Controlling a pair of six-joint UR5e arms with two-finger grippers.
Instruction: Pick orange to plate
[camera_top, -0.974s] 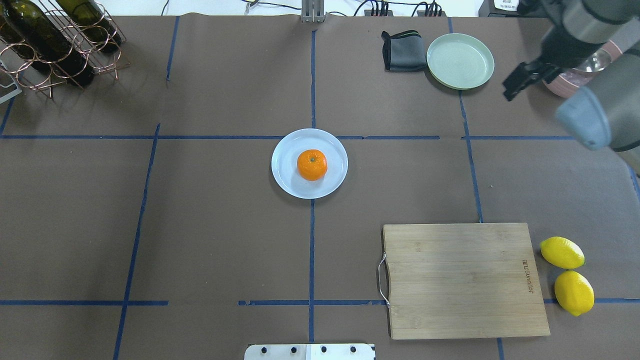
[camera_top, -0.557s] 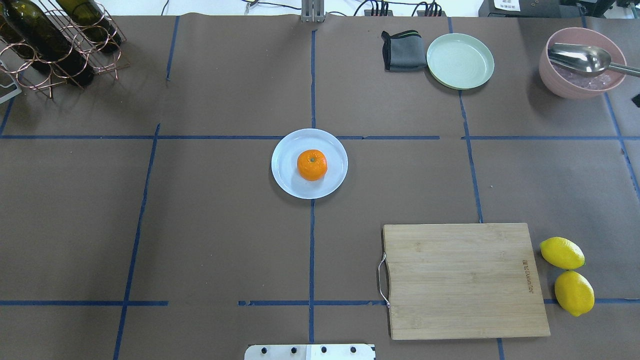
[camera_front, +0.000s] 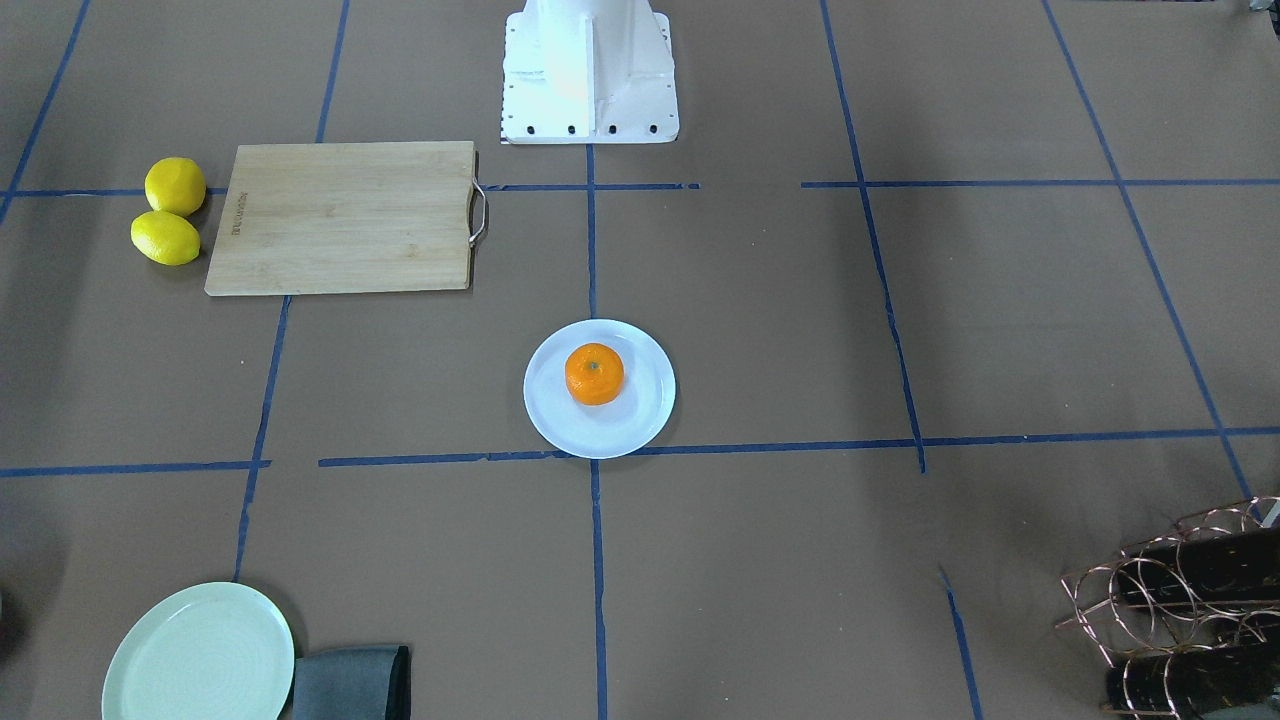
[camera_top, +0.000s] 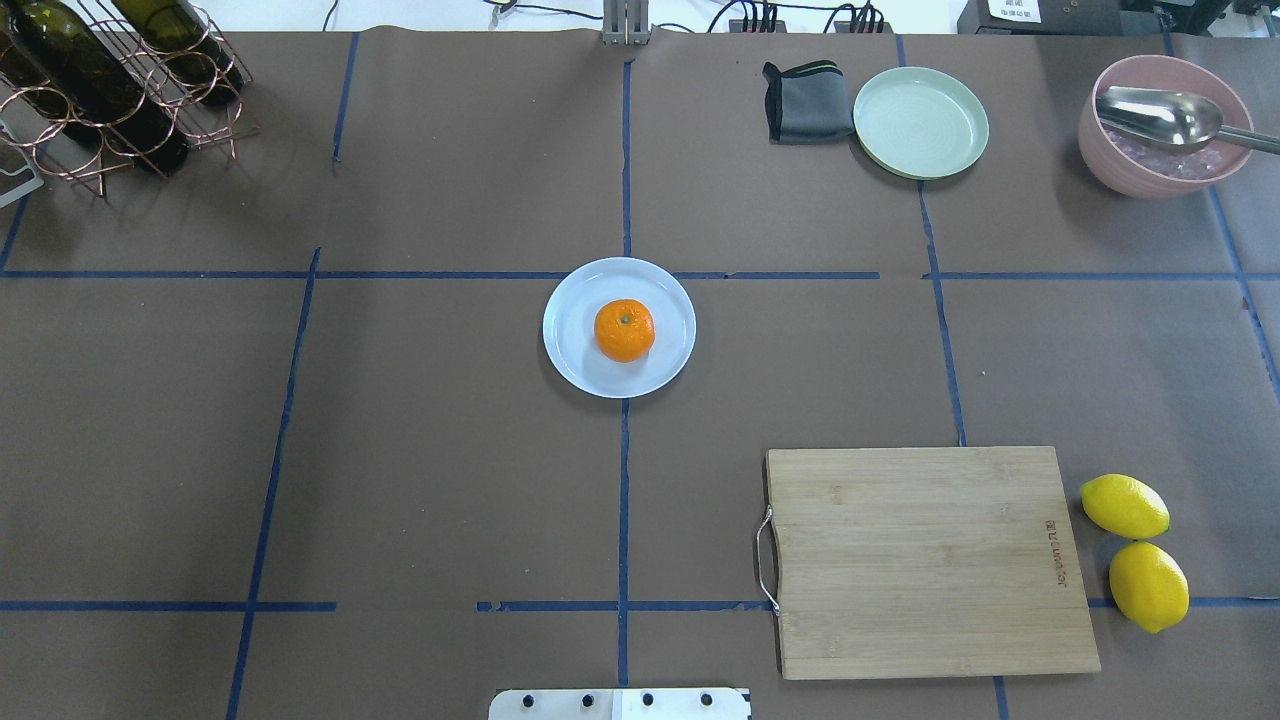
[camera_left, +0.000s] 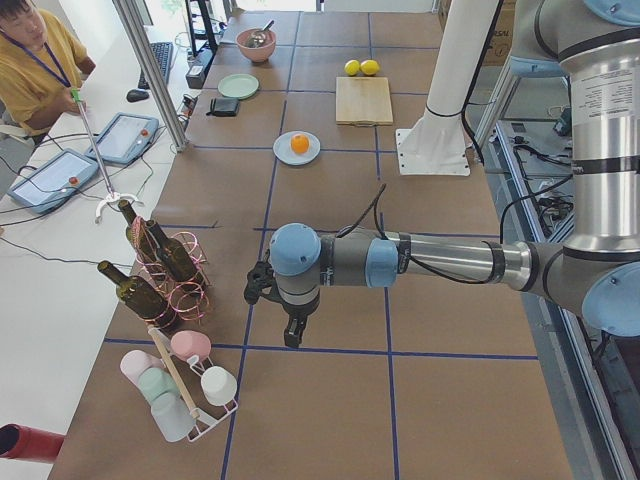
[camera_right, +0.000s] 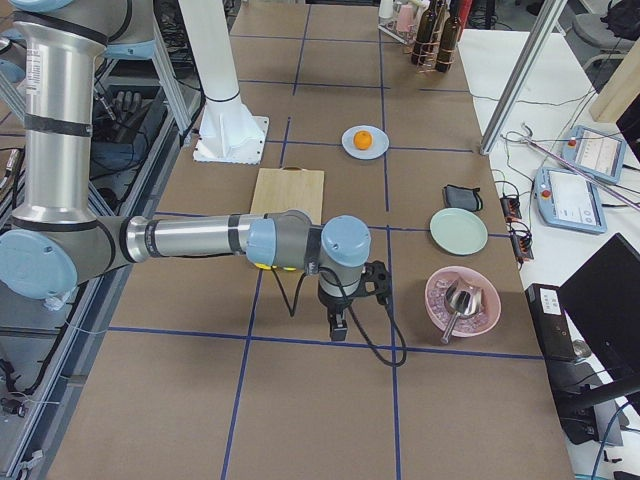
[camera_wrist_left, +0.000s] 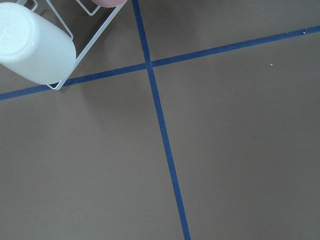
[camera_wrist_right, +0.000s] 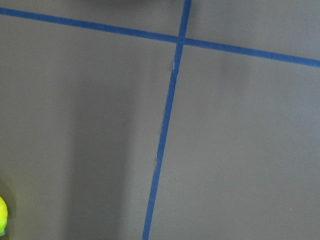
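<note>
The orange (camera_top: 624, 330) sits stem-up in the middle of the white plate (camera_top: 575, 355) at the table's centre, also seen in the front-facing view as the orange (camera_front: 594, 374) on the plate (camera_front: 640, 425). Nothing touches either. The left gripper (camera_left: 290, 338) shows only in the exterior left view, hanging high over bare table far from the plate. Likewise, only the exterior right view shows the right gripper (camera_right: 338, 328), pointing down near the pink bowl's end of the table. Both grippers are open.
A wooden cutting board (camera_top: 925, 560) lies front right with two lemons (camera_top: 1124, 505) beside it. A pale green plate (camera_top: 920, 120), grey cloth (camera_top: 805, 100) and pink bowl with spoon (camera_top: 1160, 130) stand far right. A bottle rack (camera_top: 110, 90) stands far left, a cup rack (camera_left: 185, 390) beyond it.
The right arm, over the pink bowl one second ago, has swung out of the overhead view to the right, uncovering the bowl. The orange and plate have not moved.
</note>
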